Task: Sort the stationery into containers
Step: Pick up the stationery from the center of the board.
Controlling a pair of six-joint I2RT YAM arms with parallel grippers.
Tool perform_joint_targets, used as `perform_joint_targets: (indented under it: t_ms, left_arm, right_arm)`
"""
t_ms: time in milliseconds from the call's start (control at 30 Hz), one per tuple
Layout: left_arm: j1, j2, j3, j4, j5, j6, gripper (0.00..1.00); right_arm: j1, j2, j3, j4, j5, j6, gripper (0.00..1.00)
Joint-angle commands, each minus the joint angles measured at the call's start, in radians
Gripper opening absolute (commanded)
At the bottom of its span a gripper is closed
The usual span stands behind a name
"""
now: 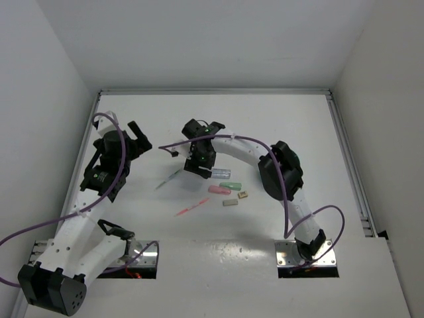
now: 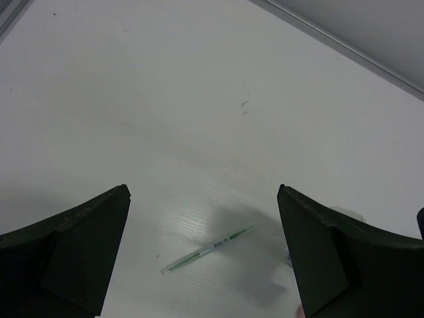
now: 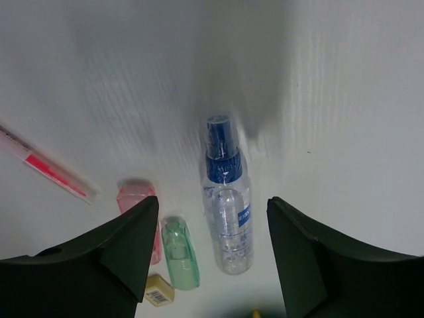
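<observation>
The stationery lies loose on the white table. A thin green pen (image 2: 209,250) lies below and between the wide-open fingers of my left gripper (image 2: 203,192); it also shows as the green pen (image 1: 169,179) in the top view, right of the left gripper (image 1: 140,140). My right gripper (image 3: 212,200) hangs open over a clear marker-like bottle with a blue cap (image 3: 227,209), not touching it. Beside the bottle lie a pink stick (image 3: 136,199), a green stick (image 3: 180,252), a tan block (image 3: 159,291) and a pink pen (image 3: 46,165). A round dark-green container is partly hidden under my right arm.
In the top view the items cluster mid-table: blue-capped bottle (image 1: 218,173), pink stick (image 1: 218,189), green stick (image 1: 230,185), tan block (image 1: 243,195), grey block (image 1: 230,203), pink pen (image 1: 192,209). White walls close in the table (image 1: 298,132) on three sides.
</observation>
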Motion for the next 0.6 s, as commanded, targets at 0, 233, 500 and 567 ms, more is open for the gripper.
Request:
perform_joint_targets:
  t_ms: [0,233,500,567]
  left_arm:
    - [0.008,-0.010,0.000,0.004,-0.008,-0.007,0.99]
    - [0.008,-0.010,0.000,0.004,0.001,-0.007,0.99]
    - [0.008,-0.010,0.000,0.004,0.001,-0.007,0.99]
    - [0.008,-0.010,0.000,0.004,0.001,-0.007,0.99]
  right_arm:
    - [0.009,-0.003,-0.021,0.003,0.046,-0.009,0.68]
    - [0.009,0.042,-0.031,0.017,0.071,-0.018,0.70]
    - [0.009,0.071,-0.040,0.057,0.101,-0.018,0.68]
    - [0.009,0.080,-0.040,0.057,0.101,-0.018,0.65]
